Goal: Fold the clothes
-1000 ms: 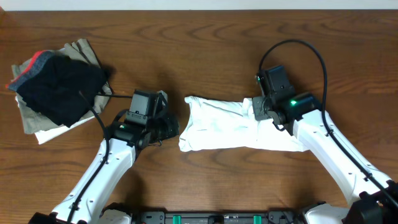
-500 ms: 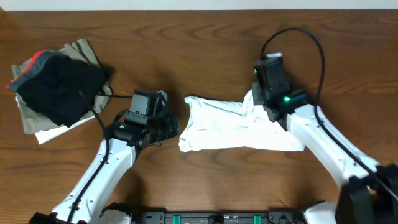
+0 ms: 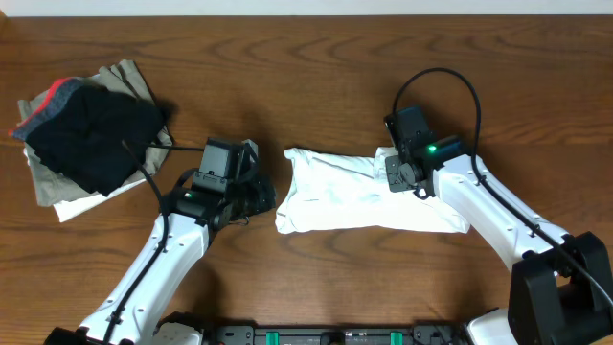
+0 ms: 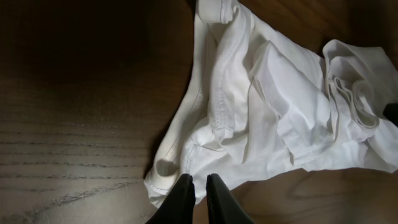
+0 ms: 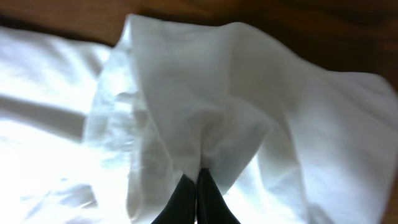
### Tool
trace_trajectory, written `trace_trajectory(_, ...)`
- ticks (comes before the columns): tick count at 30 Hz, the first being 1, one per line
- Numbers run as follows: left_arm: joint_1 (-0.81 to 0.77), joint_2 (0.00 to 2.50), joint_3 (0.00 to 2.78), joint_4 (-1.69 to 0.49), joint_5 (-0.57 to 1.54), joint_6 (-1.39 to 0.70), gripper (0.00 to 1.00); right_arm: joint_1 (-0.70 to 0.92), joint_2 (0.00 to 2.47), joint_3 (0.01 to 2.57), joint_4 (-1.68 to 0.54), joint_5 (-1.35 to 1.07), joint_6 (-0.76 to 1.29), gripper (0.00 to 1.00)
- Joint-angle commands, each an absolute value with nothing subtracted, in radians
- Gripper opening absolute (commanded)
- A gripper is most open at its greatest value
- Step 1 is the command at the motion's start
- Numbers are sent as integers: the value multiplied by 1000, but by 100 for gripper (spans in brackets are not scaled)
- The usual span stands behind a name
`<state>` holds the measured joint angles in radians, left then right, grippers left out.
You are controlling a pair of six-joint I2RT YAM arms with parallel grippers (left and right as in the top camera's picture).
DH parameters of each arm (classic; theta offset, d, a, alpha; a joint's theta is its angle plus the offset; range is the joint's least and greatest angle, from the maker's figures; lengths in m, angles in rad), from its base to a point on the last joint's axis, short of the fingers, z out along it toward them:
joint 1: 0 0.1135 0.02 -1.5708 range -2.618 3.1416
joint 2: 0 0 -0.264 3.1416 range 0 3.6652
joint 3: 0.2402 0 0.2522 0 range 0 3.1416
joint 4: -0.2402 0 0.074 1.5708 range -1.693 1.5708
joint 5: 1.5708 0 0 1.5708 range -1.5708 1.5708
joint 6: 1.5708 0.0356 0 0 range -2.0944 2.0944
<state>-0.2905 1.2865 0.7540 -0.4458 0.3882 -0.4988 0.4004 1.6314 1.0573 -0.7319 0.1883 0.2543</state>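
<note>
The clothes (image 3: 335, 196), a plain white wrinkled garment, lie in a crumpled strip across the middle of the wooden table (image 3: 316, 77). My right gripper (image 3: 396, 178) is over the garment's right part and is shut on a fold of it. In the right wrist view the cloth (image 5: 186, 93) rises in a peak from the closed tips (image 5: 198, 174). My left gripper (image 3: 266, 196) sits at the garment's left edge. Its fingers (image 4: 199, 182) are almost together, tips just at the hem of the cloth (image 4: 273, 93), which lies slack on the table.
At the back left is a pile of other clothes: a black garment with a red band (image 3: 91, 134) on a khaki-grey one (image 3: 124, 77). The right arm's black cable (image 3: 450, 77) loops over the table behind it.
The right gripper, holding the fold, swung toward the back and came down again, turning at the wrist. The garment's right end shifted a little. The left arm has not moved.
</note>
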Motion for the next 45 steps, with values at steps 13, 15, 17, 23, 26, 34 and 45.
trace_trajectory(13,-286,1280,756,-448,379,-490,12,566,1483,1064,-778,51,218,1)
trace_trajectory(15,-286,1280,756,-448,379,-490,12,585,1485,1063,-801,50,232,1)
trace_trajectory(17,-286,1280,756,-448,379,-490,12,603,1491,1062,-821,47,236,1)
trace_trajectory(23,-286,1280,756,-448,379,-490,12,628,1494,1024,-818,47,240,1)
trace_trajectory(26,-286,1280,756,-448,379,-490,12,628,1494,1002,-813,48,239,3)
trace_trajectory(34,-286,1280,756,-448,379,-490,12,628,1494,969,-780,48,239,7)
trace_trajectory(45,-286,1280,756,-448,379,-490,12,605,1378,1084,-773,384,266,1)
